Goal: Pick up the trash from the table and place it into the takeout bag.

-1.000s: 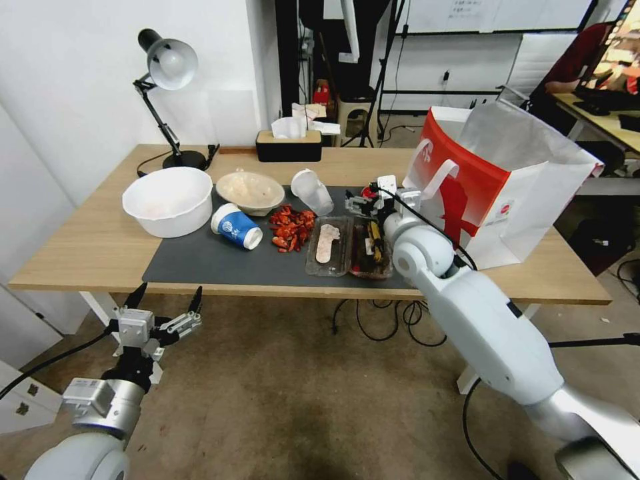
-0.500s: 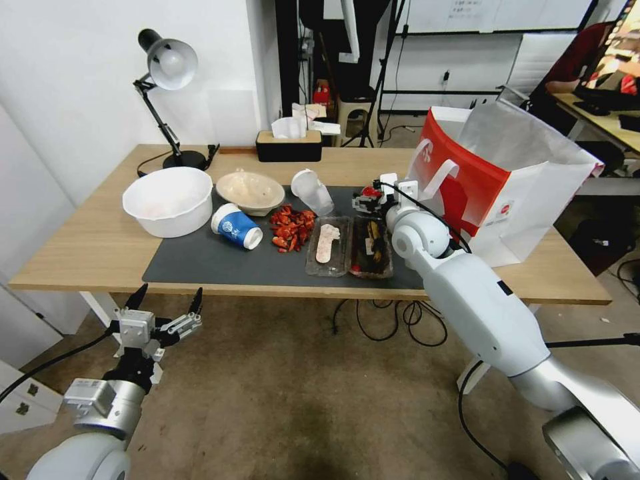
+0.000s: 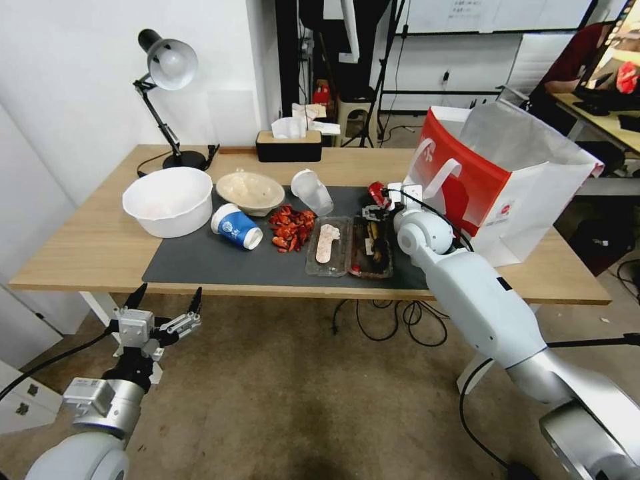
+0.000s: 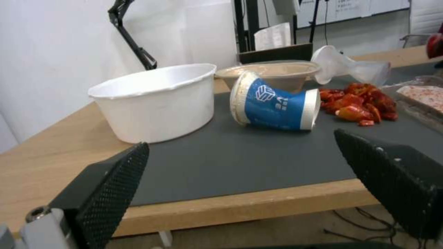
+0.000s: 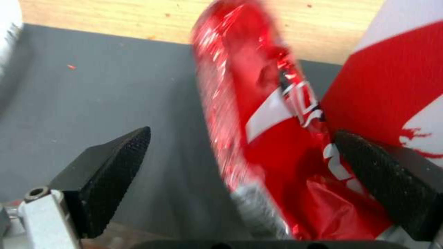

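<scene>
The table (image 3: 87,253) carries a grey mat (image 3: 220,263), white bowl (image 3: 167,200), lamp (image 3: 170,87), tissue box (image 3: 289,147) and takeout bag (image 3: 527,200).

Lab or office workspace. Light-wood table (image 3: 87,257) against white wall, desk lamp (image 3: 167,63), tissue box (image 3: 288,145). Behind: whiteboards (image 3: 493,13), tripod stands (image 3: 373,87), loose floor cables (image 3: 380,320), second desk with monitor (image 3: 617,63).
</scene>
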Controlling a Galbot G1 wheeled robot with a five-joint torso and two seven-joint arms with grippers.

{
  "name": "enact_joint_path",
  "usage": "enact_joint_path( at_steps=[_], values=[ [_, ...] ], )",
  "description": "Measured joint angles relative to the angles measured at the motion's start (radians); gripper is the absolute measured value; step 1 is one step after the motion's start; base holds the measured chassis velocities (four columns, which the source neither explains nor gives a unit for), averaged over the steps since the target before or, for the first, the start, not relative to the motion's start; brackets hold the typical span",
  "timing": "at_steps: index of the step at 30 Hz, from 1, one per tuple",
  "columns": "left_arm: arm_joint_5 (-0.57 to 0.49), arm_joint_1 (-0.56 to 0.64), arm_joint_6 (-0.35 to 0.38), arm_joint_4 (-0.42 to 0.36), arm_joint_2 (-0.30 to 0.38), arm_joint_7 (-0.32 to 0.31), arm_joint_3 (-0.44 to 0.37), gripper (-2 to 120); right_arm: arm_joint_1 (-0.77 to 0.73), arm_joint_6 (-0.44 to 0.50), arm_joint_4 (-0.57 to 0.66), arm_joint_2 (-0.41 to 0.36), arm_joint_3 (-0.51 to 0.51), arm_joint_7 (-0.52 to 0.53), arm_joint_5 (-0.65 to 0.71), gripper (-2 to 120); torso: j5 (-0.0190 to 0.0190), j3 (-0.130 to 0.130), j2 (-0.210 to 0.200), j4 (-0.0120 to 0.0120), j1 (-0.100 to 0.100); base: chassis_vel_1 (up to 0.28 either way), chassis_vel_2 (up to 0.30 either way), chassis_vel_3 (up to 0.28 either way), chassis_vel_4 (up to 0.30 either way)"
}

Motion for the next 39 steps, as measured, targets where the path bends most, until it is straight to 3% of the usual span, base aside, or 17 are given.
enact_joint_path(
  at_steps=[19,23,34,39],
  values=[
    [0.001,0.002,-0.002,-0.002,0.001,-0.001,0.004,100,0.008,0.021,-0.021,0.000,0.001,-0.002,0.004,100,0.0001,0.000,0.000,0.0001,0.000,0.000,0.000,0.000,0.000],
    [0.001,0.002,-0.003,-0.002,0.002,-0.002,0.004,100,0.007,0.030,-0.025,0.000,0.006,-0.002,0.006,91,0.0000,0.000,0.000,0.0001,0.000,0.000,0.000,0.000,0.000],
    [0.003,0.000,-0.010,-0.001,0.002,-0.003,0.005,100,-0.004,0.067,-0.027,0.001,0.017,-0.007,0.012,48,0.0000,0.000,0.000,0.0001,0.000,0.000,0.000,0.000,0.000],
    [0.003,0.001,-0.013,-0.010,0.006,-0.008,0.001,100,-0.009,0.080,-0.020,0.002,0.022,-0.009,0.013,37,-0.0002,0.000,0.000,0.0000,0.000,0.000,0.000,0.000,0.000]
  ],
)
